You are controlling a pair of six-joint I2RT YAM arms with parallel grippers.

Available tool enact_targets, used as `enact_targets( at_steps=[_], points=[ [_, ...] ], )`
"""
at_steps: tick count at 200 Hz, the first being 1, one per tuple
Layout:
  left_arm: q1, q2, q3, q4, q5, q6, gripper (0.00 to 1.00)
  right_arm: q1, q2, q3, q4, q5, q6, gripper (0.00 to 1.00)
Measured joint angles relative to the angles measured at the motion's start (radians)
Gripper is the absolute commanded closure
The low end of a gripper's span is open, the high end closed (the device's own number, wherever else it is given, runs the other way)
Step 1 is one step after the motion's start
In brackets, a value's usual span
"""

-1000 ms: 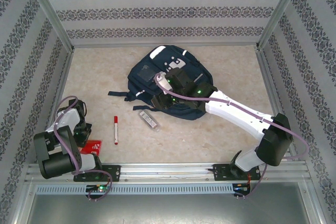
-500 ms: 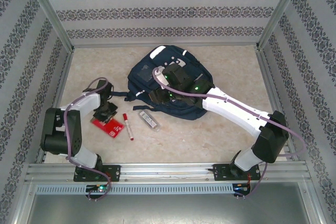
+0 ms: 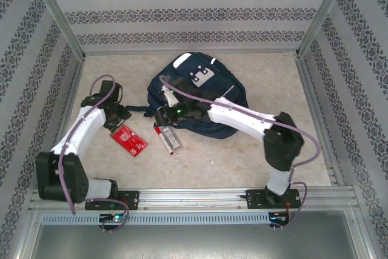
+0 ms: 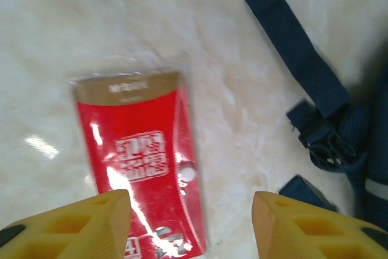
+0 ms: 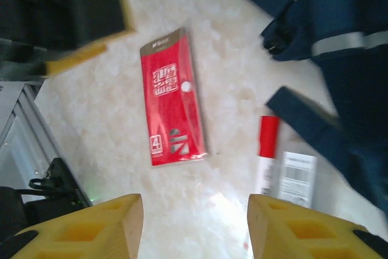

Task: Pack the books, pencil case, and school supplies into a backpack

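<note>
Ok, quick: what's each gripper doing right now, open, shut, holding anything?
Left gripper: open, holding nothing; the red packet lies loose below it.
Right gripper: open, holding nothing.

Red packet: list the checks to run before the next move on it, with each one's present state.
1. Red packet lies flat, ungripped: ok.
2. Left end effector open and empty: ok.
3. Right end effector open and empty: ok.
4. Marker and pencil case lie clear of the packet: ok.
5. Backpack mouth open to receive it: cannot tell.
</note>
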Motion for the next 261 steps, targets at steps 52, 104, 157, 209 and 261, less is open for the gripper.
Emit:
enact_targets(
  at_steps=[52, 104, 157, 209, 261],
  points=[
    [0.190, 0.019, -0.171, -0.032, 0.036, -0.005, 0.56, 0.054, 0.335, 0.282, 0.006, -0.102, 0.078, 0.53],
    [0.192, 0.063, -0.312, 0.142, 0.188, -0.012, 0.67, 0.061, 0.554, 0.493, -0.029, -0.118, 0.120, 0.54],
    [0.197, 0.080, -0.333, 0.168, 0.206, -0.011, 0.81, 0.063, 0.643, 0.572, -0.083, -0.134, 0.122, 0.58],
    [0.203, 0.084, -0.332, 0.159, 0.203, -0.003, 0.83, 0.085, 0.643, 0.578, -0.047, -0.266, 0.162, 0.62],
    [0.203, 0.079, -0.332, 0.158, 0.205, 0.009, 0.79, 0.087, 0.644, 0.578, 0.005, -0.365, 0.209, 0.95]
  ],
)
